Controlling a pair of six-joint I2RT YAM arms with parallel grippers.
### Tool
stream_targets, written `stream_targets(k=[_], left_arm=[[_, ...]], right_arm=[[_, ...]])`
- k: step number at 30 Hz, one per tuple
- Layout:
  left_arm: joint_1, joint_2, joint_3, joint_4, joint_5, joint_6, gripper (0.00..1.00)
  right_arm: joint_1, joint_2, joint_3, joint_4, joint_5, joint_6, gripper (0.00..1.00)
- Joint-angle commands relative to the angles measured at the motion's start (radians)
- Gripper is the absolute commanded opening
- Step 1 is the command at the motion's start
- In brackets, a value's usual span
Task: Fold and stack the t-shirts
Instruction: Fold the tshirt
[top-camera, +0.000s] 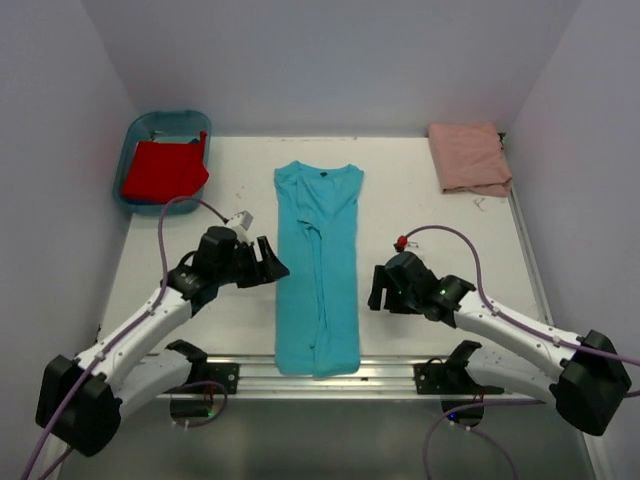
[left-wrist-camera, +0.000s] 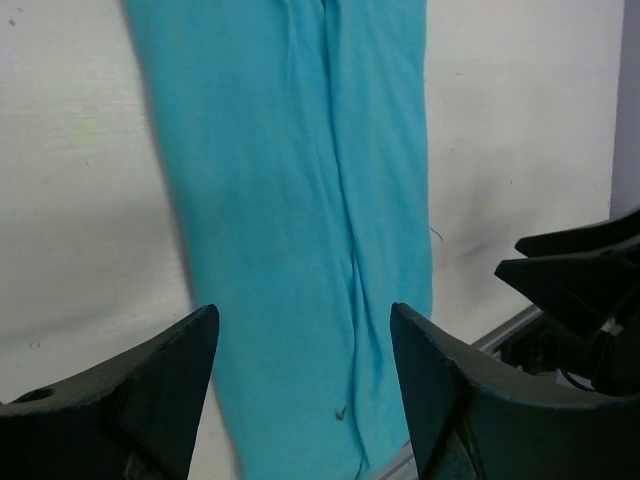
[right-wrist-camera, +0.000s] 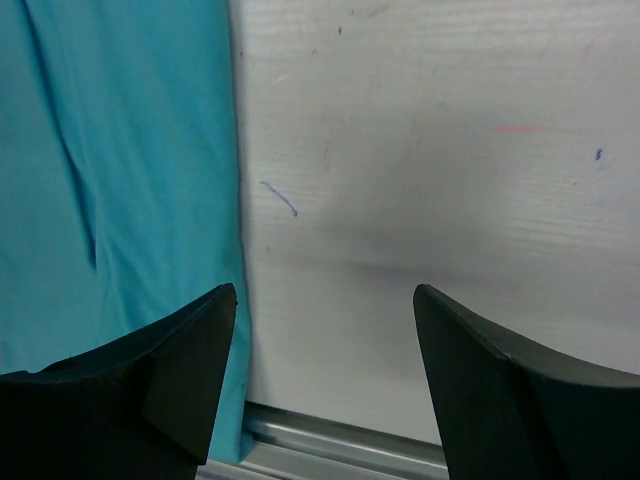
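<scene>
Item: turquoise cloth t-shirt (top-camera: 318, 265), short-sleeved, with a small dark neck label (top-camera: 323, 172).
Position: middle of the white table (top-camera: 450, 250), lying flat, collar toward the far edge, hem at the near edge by the metal rail (top-camera: 390, 372).
Condition: both sides are turned in, making one long narrow strip with a crease running down its length. The lengthwise fold looks made; the crosswise folds are not yet done.
Left gripper (top-camera: 270, 262): black, two-fingered, jaws spread and holding nothing. It sits just beside the strip's left edge, about halfway along.
Right gripper (top-camera: 378, 290): same type, jaws spread and holding nothing. It sits just beside the strip's right edge over bare table, a little nearer the near edge.
Reason for stance: with one released gripper on each side, the cloth lies undisturbed. Both seem placed to go for the strip's ends for the next fold.
Second item: pale salmon-pink cloth t-shirt (top-camera: 470, 158), folded to a rough rectangle at the far right corner, well apart from the strip. It is probably the base of the stack.
Third item: red cloth t-shirt (top-camera: 163, 172), bunched and unfolded in the blue plastic tub (top-camera: 135, 130) at the far left corner. It apparently waits its turn.
Progress: by judgement, one shirt is done, one is half folded and one is untouched.
</scene>
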Motion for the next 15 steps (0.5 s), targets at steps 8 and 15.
stream_targets(k=[8,15], left_arm=[[-0.091,-0.268,-0.105,-0.309,-0.023,-0.125,0.71],[-0.257,-0.229,-0.222,-0.261,0.017,-0.225,0.56]], right_arm=[[0.042,-0.100,-0.208,0.258,-0.370,0.179,0.77],[0.102,-0.073,-0.257,0.334,-0.411,0.261,0.73]])
